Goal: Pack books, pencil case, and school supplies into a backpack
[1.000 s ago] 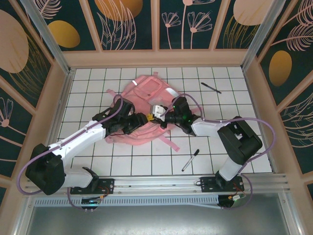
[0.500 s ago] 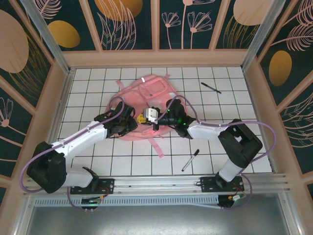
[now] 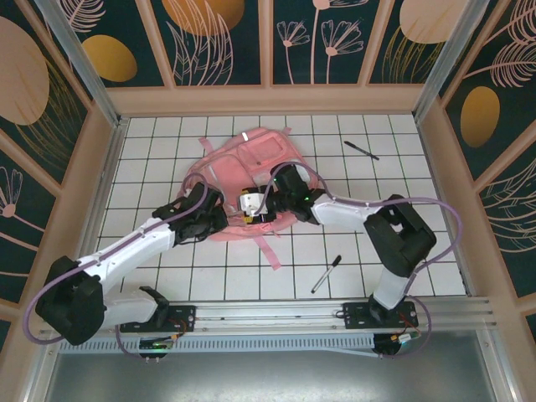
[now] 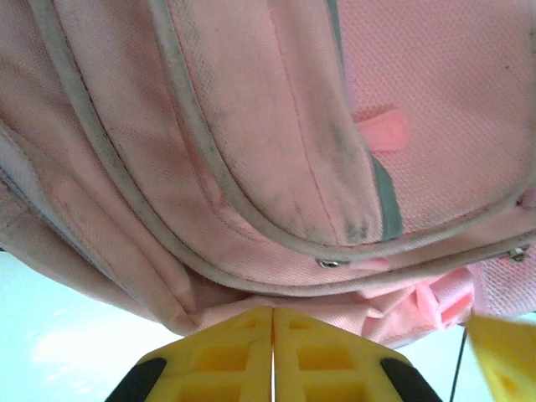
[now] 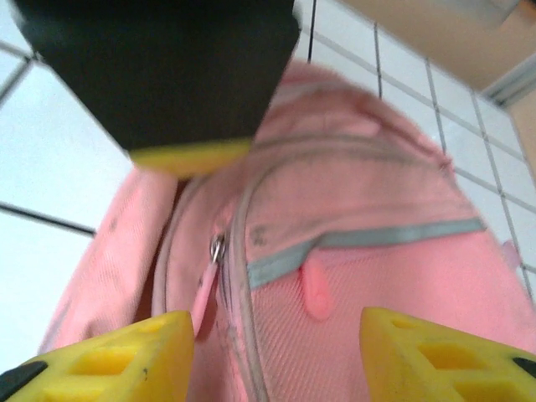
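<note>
Top external view is showing the pink backpack [image 3: 251,159] lying mid-counter [image 3: 167,260], toward the far edge.

Left pincer [image 4: 272,322] is pressing together at its hem. Right pincer [image 5: 268,352] is standing apart, straddling the zipper pull [image 5: 218,247].

Black pen [image 3: 361,150] is lying near the far-right corner and white-barrelled pen [image 3: 326,274] near the near edge, so supplies are seemingly awaiting packing.

No lettering is reading legibly.

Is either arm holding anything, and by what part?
The left fingers pinch a fold at the edge of the soft pink backpack; the right fingers hang open over its zipper, holding nothing.
</note>
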### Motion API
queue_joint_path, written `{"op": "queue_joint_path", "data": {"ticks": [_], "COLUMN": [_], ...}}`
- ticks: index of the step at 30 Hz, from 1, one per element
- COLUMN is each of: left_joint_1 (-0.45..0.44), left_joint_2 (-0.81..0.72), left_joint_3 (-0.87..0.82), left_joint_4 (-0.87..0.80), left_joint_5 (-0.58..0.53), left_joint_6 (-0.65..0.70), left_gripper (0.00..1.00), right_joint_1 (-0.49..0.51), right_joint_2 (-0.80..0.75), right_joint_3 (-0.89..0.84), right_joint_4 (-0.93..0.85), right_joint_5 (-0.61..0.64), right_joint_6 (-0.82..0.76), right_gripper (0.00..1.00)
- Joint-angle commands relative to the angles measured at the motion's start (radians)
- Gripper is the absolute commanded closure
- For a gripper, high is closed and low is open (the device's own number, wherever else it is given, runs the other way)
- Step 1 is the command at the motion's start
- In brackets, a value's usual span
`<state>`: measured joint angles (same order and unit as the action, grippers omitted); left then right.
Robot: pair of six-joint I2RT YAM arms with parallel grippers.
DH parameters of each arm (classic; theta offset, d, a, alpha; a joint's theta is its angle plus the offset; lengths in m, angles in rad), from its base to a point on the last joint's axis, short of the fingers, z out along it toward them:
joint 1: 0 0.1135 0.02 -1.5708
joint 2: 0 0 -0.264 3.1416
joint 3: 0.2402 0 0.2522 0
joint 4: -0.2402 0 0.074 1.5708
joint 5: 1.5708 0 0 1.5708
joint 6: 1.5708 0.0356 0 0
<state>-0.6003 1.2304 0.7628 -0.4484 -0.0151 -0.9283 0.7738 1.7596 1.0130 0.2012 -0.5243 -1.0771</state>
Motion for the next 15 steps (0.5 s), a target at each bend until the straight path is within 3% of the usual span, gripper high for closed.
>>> {"op": "queue_joint_path", "data": {"ticks": [1,3,5,8,15], "left_joint_1": [0.017,0.027,0.03,0.03,0.03], "left_joint_2": [-0.054,-0.067,-0.066,-0.056,-0.001], "left_joint_3": [-0.018,-0.019,-0.011,-0.011,0.044], "left_joint_4": [0.02,0.026,0.041,0.105,0.145], "left_joint_5": [0.027,0.051,0.096,0.19,0.252], "left_joint_6": [0.01,0.007,0.005,-0.003,-0.062], "left_gripper": [0.93,0.9,0.83,0.71,0.48], "right_joint_1": [-0.004,-0.004,-0.005,-0.005,-0.016], "right_joint_2": [0.054,0.075,0.083,0.045,-0.011], "right_joint_3": [0.025,0.025,0.01,-0.022,0.003], "right_joint_4": [-0.032,-0.02,0.036,0.13,0.151], "right_joint_5": [0.097,0.135,0.16,0.107,-0.032], "right_joint_6": [-0.094,-0.108,-0.091,-0.002,0.14], "right_gripper": [0.47,0.5,0.75,0.99,1.0]}}
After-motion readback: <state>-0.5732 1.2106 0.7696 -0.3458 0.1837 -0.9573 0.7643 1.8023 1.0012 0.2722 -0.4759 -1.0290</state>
